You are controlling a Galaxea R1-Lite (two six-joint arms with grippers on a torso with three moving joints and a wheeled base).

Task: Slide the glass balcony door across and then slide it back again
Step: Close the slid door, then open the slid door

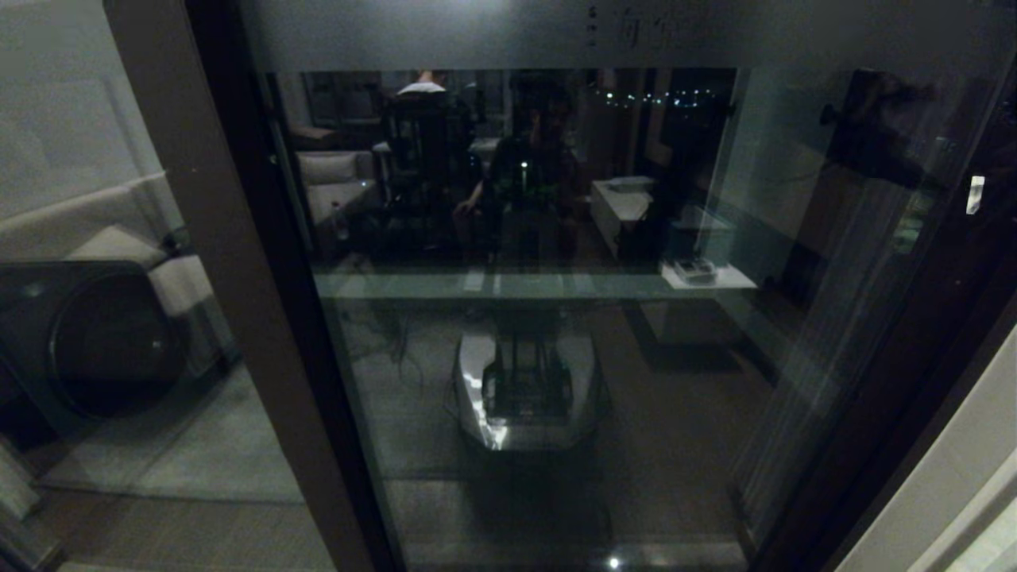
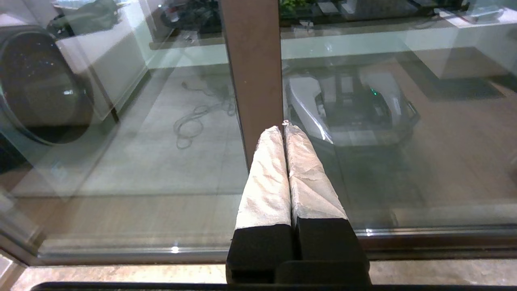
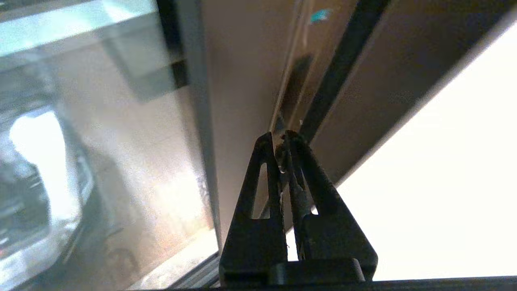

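The glass balcony door [image 1: 556,357] fills the head view, its pane reflecting the room. Its right stile [image 3: 242,81] has a narrow recessed handle slot [image 3: 297,85]. My right gripper [image 3: 281,136] is shut, with its black fingertips at the lower end of that slot. A black strip and a second brown frame lie just beyond the stile. My left gripper [image 2: 284,126] is also shut. Its white-wrapped fingers [image 2: 266,178] are pressed together, the tips at the edge of a plain brown stile [image 2: 254,72], which is the left upright [image 1: 230,278] in the head view. Neither gripper shows in the head view.
A dark round-fronted washing machine [image 1: 103,342] stands behind the glass at the left. A loose cable [image 2: 194,121] lies on the balcony floor. The floor track [image 2: 161,254] runs under the glass. A white wall [image 1: 953,477] borders the frame at the right.
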